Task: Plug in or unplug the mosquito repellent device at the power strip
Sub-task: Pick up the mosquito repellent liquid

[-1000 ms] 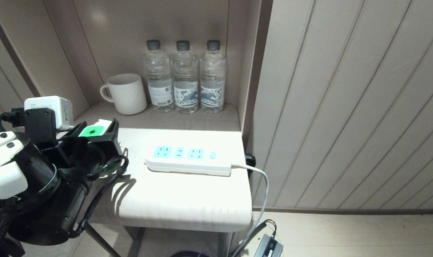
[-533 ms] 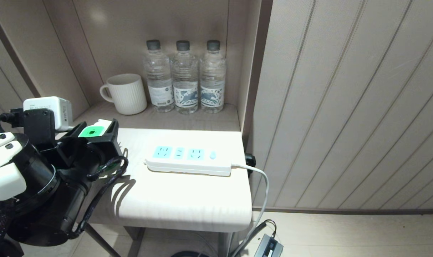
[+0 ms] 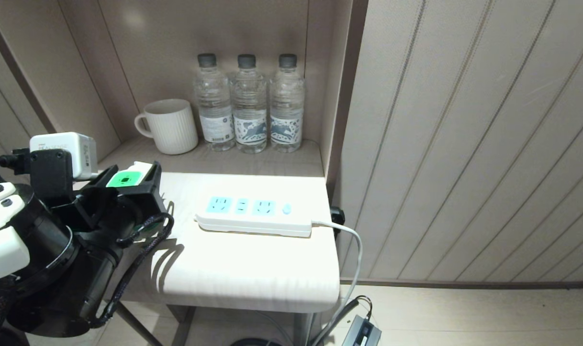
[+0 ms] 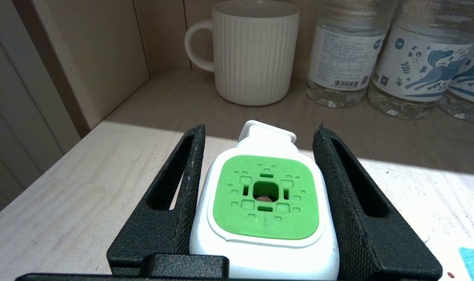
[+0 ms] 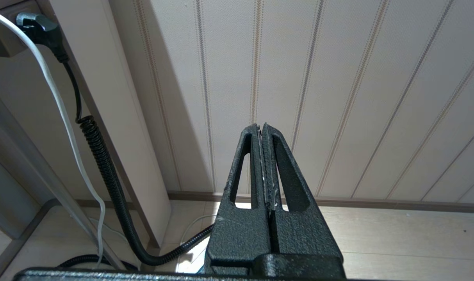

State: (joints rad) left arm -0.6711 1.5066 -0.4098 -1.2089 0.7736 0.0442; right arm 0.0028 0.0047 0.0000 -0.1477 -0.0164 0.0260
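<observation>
L gripper (image 4: 260,195) clamps mosquito repellent device (image 4: 262,203); R gripper (image 5: 263,156) closed, parked.

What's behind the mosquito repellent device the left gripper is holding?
Behind the mosquito repellent device, farther along the shelf, stand a white ribbed mug and water bottles. The device's own underside and bottle are covered.

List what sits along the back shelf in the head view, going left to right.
White ribbed mug → first water bottle → second water bottle → third water bottle, the three bottles standing upright side by side against the back wall.
</observation>
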